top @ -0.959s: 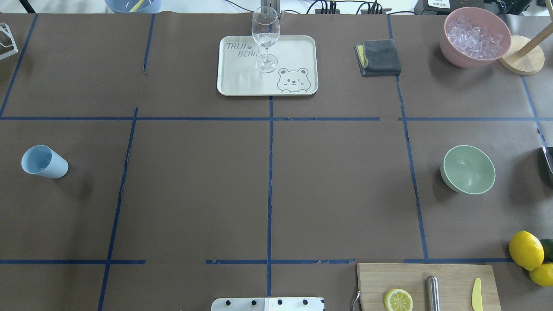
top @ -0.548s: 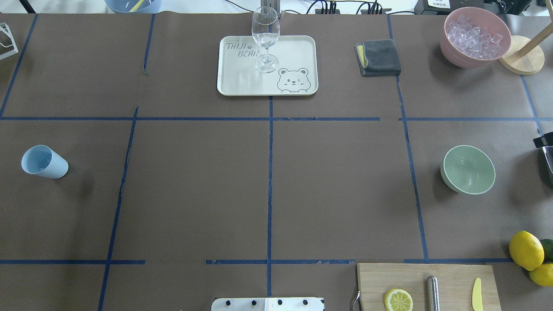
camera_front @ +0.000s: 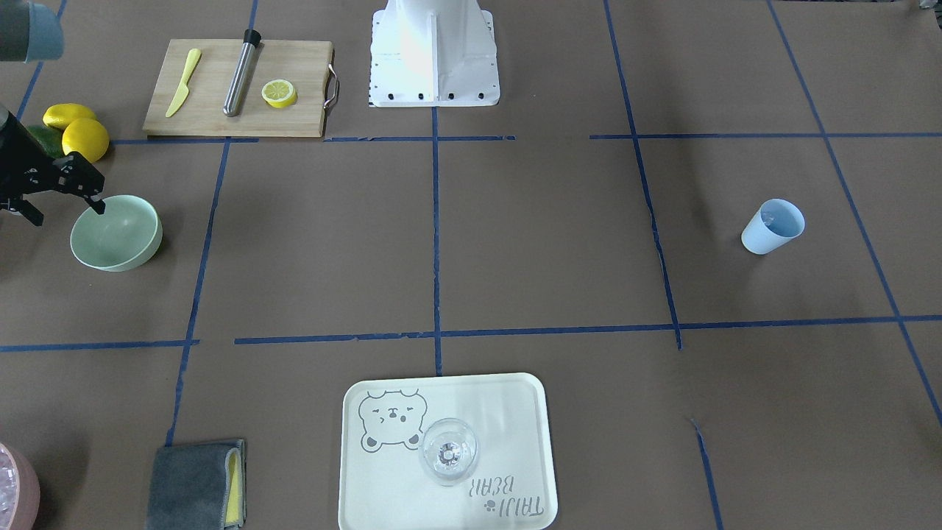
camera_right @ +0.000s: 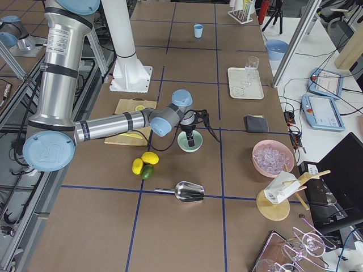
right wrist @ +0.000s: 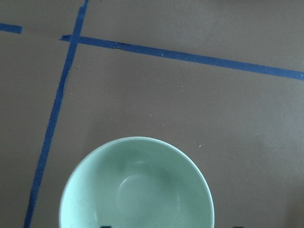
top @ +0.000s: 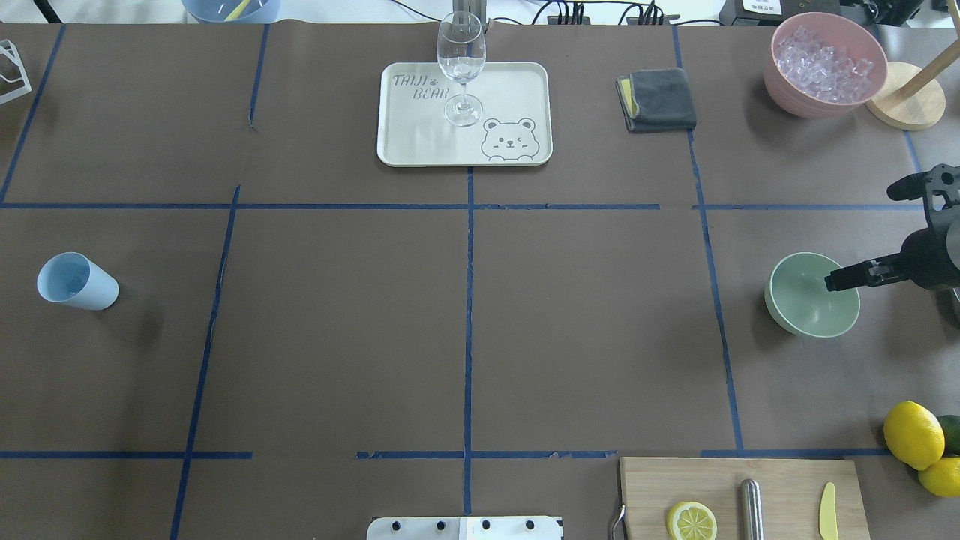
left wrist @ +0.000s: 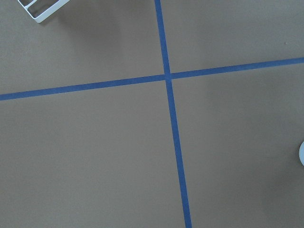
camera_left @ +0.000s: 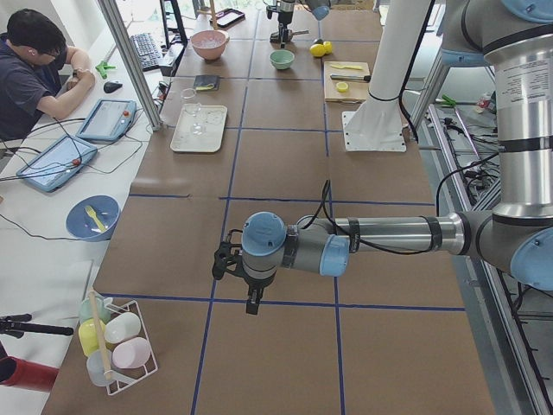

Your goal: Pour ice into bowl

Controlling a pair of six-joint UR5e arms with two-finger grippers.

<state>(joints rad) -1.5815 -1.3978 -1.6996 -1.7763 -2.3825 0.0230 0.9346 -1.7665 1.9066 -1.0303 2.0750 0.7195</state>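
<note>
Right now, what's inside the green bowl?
Nothing that I can see: the bowl looks empty, with a bare, smooth bottom. One finger of the right gripper covers a small patch near its rim.

Left end effector over brown table

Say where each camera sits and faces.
Front-facing: across the table, looking steeply down; base at top, right arm at left edge, jaws open at the bowl.
Overhead: behind the base, looking forward, down; right arm at right edge.
Exterior left: table end; left arm near.
Exterior right: opposite end; right arm near.
Left wrist: down at the table; no jaws.
Right wrist: down into the bowl; jaw tips barely show.
Shared: front-facing and overhead both show bowl, blue cup.
</note>
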